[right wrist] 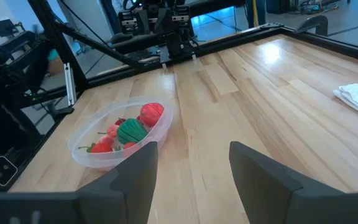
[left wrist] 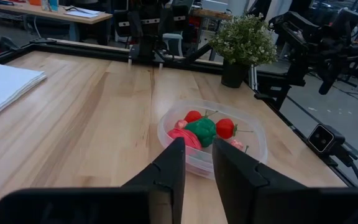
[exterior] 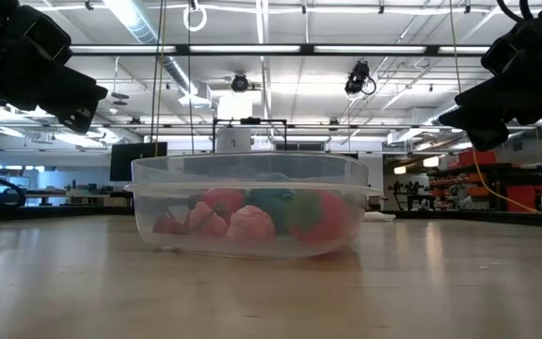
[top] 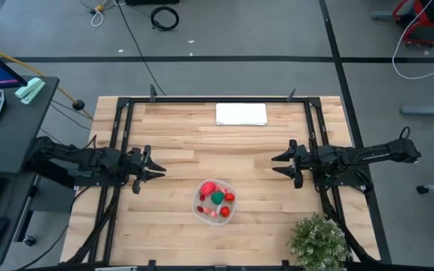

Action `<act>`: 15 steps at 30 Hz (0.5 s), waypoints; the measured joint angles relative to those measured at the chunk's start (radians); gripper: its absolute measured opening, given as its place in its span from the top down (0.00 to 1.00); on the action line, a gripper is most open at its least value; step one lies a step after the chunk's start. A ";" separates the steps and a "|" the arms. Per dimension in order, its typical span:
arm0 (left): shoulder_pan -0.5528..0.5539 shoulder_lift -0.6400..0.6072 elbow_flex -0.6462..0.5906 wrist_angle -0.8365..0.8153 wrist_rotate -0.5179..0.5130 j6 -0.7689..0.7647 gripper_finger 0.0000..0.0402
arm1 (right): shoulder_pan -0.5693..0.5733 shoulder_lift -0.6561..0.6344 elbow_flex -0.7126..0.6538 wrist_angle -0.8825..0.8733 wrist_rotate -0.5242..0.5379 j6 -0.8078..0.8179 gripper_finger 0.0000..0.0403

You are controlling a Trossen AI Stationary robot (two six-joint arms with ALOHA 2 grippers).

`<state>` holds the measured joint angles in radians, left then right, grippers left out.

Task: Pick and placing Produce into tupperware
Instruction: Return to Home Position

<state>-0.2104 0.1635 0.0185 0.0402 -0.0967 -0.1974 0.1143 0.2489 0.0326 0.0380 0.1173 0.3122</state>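
Our left gripper point(top: 154, 168), mid-left, stands narrowly parted and empty; the right gripper point(top: 281, 164), mid-right, wider. We see the produce point(top: 215, 197) inside the tupperware point(top: 197, 205), lower centre; a low sweep homeward could tip it.

Wood, plastic, cloth
The table point(top: 179, 143) is pale plank wood with a satin sheen; the tupperware point(exterior: 252, 185) is glossy translucent plastic, its produce point(left wrist: 202, 130) smooth and faintly shiny — the folded white cloth point(top: 241, 114) looks matt and soft.
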 joint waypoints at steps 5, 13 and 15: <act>0.000 0.000 0.000 0.000 0.000 0.000 0.79 | 0.000 0.000 0.000 0.000 0.000 0.000 0.48; 0.000 0.000 0.000 0.000 0.000 0.000 0.77 | 0.000 0.000 0.000 0.000 0.000 0.000 0.48; 0.000 0.000 0.000 0.000 0.000 0.000 0.77 | 0.000 0.000 0.000 0.000 0.000 0.000 0.48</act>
<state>-0.2104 0.1635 0.0189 0.0402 -0.0967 -0.1978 0.1143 0.2489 0.0326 0.0380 0.1177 0.3122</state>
